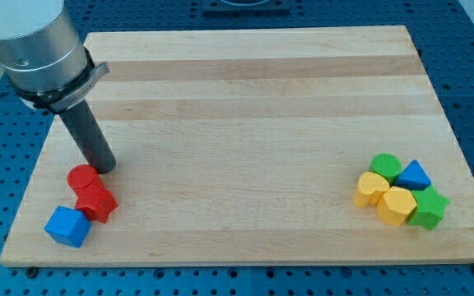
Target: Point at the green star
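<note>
Resting my tip (105, 168) on the bench (245, 99) at left, just beside the red cylinder (81, 177) — no pincer fitted, nothing grasped. Lying well apart at near right, green star (429, 207), touching yellow heart (397, 205) and blue triangle (414, 175).

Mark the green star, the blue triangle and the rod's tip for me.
green star (429, 208): camera view, middle of its top face.
blue triangle (414, 175): camera view, middle of its top face.
my tip (105, 168): camera view, rod's very end, just above the red blocks.
</note>
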You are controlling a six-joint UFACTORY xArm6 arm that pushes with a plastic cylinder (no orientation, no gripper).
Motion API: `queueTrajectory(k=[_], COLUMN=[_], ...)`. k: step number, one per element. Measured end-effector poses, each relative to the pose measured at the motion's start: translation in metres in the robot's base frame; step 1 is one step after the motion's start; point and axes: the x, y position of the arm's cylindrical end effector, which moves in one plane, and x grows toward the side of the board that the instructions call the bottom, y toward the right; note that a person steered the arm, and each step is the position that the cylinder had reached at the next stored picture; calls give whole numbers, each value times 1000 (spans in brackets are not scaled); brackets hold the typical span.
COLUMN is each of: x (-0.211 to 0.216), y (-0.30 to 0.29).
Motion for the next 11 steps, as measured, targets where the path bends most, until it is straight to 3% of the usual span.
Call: queueTrajectory(k=[2,3,4,7,10,11], x=[-8,-21,-9,123,126,126], y=[18,61,92,213,361,378])
